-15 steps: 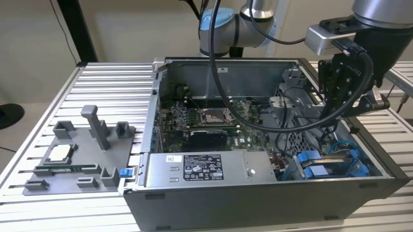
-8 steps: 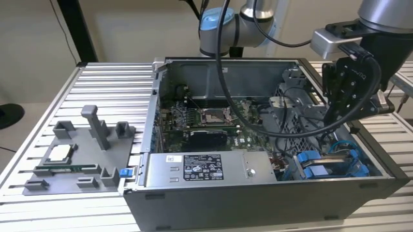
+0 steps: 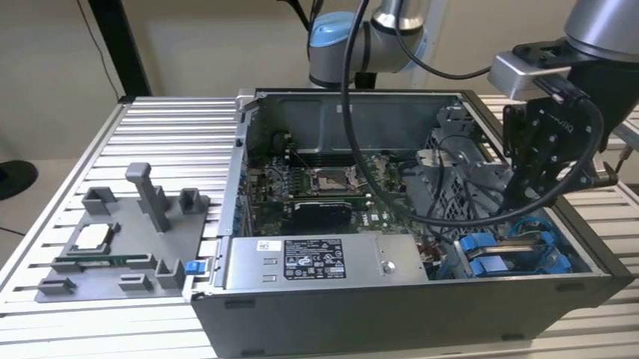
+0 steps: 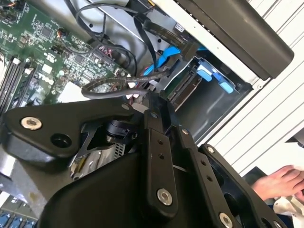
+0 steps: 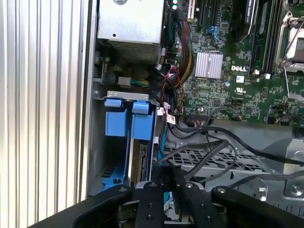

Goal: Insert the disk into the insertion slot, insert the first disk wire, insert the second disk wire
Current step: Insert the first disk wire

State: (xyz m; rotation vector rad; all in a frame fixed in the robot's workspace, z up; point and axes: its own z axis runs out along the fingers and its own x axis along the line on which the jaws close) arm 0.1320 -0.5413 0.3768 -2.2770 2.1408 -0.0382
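Note:
The disk (image 5: 141, 159) sits edge-on inside the insertion slot (image 5: 102, 156), a bay of the grey drive cage. Its blue carrier frame (image 5: 142, 126) is at the mouth, and a second blue tab (image 5: 115, 121) lies beside it. In the second wrist view the disk (image 4: 183, 90) shows deep in the same bay (image 4: 223, 102). My gripper (image 5: 167, 175) hangs just over the disk's connector end. It looks shut on a black disk wire (image 5: 199, 154) that runs up to its fingertips. In the exterior view the gripper (image 3: 517, 200) reaches down into the case above the blue carriers (image 3: 494, 254).
The open computer case (image 3: 399, 314) stands on a slatted table (image 3: 170, 127), with a silver power-supply box (image 3: 310, 262) at its front. A grey fixture tray (image 3: 120, 239) lies at the exterior view's left. Loose cables (image 4: 118, 85) cross the motherboard (image 5: 247, 71). A person's hand (image 4: 280, 183) rests outside the case.

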